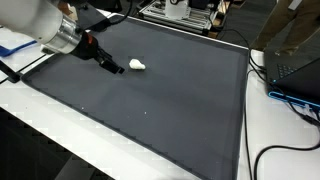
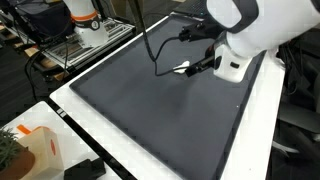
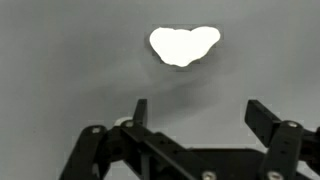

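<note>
The black two-fingered gripper [image 3: 198,115] stood released, its jaws spread wide with nothing between them, above a dark grey fabric mat [image 3: 60,60]. In the wrist view a small white crumpled lump [image 3: 185,45], perhaps tissue or cloth, lay on the mat just ahead of the fingertips, apart from them and roughly centred on the gap. Glare washed out its surface there, so its material could not be told.

In an exterior view the gripper [image 1: 118,68] pointed down at a slant from the upper left, and the white lump [image 1: 137,66] rested just beside its tips near the mat's [image 1: 150,110] far edge. This view alone showed the whole mat lying on a white worktop [image 1: 30,120], with black cables [image 1: 275,150] trailing over the right side.

In an exterior view from the opposite side, the arm's bulky white body filled the upper right and the gripper [image 2: 185,68] reached out leftward over the mat [image 2: 150,110]. Here the lump was mostly visible just beyond the fingertips, but contact could not be judged. This view alone showed a white and orange machine [image 2: 85,20] beyond the worktop [image 2: 258,115]. The wrist view cut off everything beyond the mat, and the gripper's own body blocked its lower part.
</note>
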Tool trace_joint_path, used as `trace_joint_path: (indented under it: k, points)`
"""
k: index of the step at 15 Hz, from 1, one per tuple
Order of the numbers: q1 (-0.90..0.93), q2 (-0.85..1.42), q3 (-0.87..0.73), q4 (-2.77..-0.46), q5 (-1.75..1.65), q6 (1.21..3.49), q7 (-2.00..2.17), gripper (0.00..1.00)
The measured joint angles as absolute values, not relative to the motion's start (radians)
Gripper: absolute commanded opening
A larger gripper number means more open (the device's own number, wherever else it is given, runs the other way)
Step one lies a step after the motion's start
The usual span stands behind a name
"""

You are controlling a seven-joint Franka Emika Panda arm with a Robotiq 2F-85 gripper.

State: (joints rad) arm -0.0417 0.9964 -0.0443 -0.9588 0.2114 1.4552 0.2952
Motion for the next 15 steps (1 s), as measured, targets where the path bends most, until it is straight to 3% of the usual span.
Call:
trace_joint_path:
  k: [15]
  points:
    - [0.051, 0.461, -0.020, -1.587, 0.200, 1.757, 0.294, 1.00]
